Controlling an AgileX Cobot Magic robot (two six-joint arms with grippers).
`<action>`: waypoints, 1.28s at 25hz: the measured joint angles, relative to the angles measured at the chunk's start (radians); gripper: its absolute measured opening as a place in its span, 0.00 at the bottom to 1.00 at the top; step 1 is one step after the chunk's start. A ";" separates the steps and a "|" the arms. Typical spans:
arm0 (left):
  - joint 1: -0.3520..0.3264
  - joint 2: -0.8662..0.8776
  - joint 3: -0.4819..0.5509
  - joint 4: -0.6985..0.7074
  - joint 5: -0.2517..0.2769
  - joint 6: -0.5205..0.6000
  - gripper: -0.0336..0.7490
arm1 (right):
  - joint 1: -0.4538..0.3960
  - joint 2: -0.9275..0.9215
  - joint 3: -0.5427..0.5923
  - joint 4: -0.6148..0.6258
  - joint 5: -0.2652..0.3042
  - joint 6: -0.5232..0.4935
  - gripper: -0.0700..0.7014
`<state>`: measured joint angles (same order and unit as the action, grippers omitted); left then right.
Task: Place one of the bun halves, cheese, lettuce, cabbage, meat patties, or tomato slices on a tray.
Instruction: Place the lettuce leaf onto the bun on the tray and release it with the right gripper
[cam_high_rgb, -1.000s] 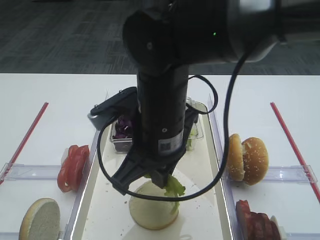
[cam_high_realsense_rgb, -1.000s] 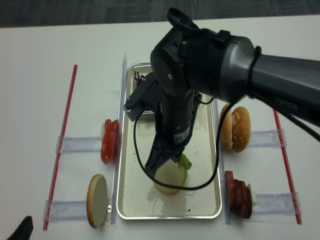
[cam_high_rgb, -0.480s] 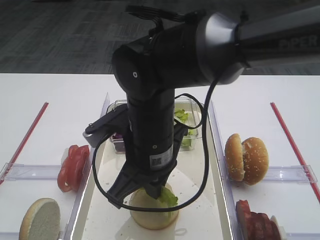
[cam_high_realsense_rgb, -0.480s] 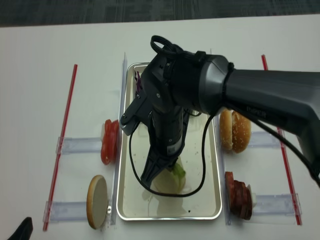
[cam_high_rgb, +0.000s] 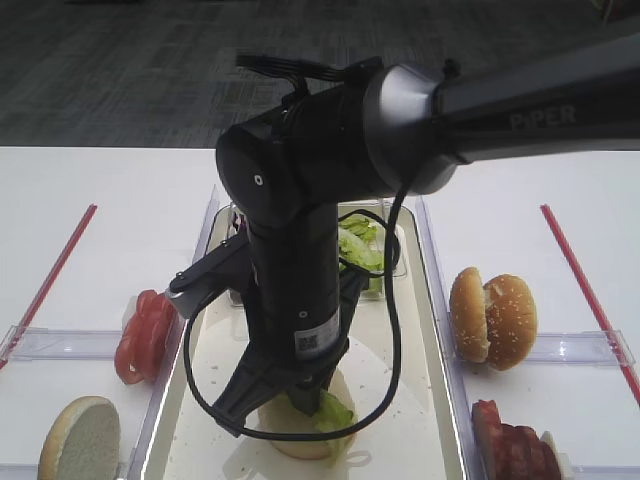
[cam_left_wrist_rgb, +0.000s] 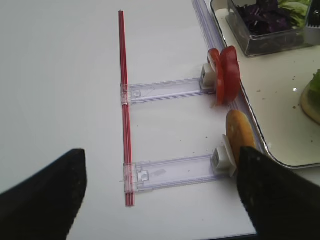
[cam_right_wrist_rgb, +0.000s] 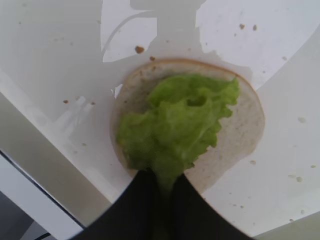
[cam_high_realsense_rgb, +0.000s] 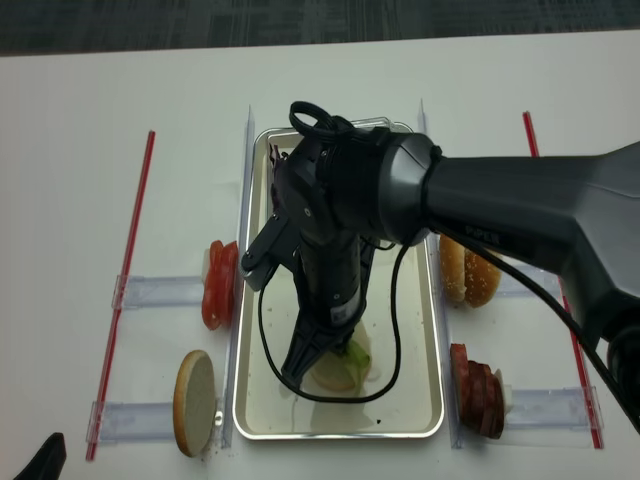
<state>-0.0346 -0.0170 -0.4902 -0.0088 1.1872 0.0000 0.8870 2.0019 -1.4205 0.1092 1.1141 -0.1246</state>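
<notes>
My right gripper (cam_right_wrist_rgb: 161, 181) is shut on the stem end of a light-green lettuce leaf (cam_right_wrist_rgb: 175, 125). The leaf spreads over the flat face of a bun half (cam_right_wrist_rgb: 242, 127) that lies on the cream tray (cam_right_wrist_rgb: 260, 45). From above, the gripper (cam_high_realsense_rgb: 310, 362) stands low over the tray's near half, and the lettuce (cam_high_rgb: 332, 412) and bun half (cam_high_rgb: 300, 445) peek out beneath it. My left gripper (cam_left_wrist_rgb: 160, 190) is open over bare table left of the tray, holding nothing.
Tomato slices (cam_high_rgb: 145, 335) and a bun half (cam_high_rgb: 80, 440) stand in clear racks left of the tray. Sesame bun halves (cam_high_rgb: 495, 318) and meat patties (cam_high_rgb: 510, 440) are on the right. A clear tub (cam_high_rgb: 365, 250) of lettuce and cabbage (cam_left_wrist_rgb: 260, 10) sits at the tray's far end.
The right arm has come down and toward the tray's near end with the lettuce. The leaf hung above the bun half before and now lies over it.
</notes>
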 joint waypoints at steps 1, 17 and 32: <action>0.000 0.000 0.000 0.000 0.000 0.000 0.76 | 0.000 0.000 0.000 0.002 -0.001 0.000 0.19; 0.000 0.000 0.000 0.000 0.000 0.000 0.76 | 0.000 0.002 0.000 -0.002 -0.001 -0.001 0.44; 0.000 0.000 0.000 0.000 0.000 0.000 0.76 | 0.000 0.002 0.000 -0.002 -0.020 -0.001 0.78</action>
<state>-0.0346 -0.0170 -0.4902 -0.0088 1.1872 0.0000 0.8870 2.0041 -1.4205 0.1072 1.0941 -0.1256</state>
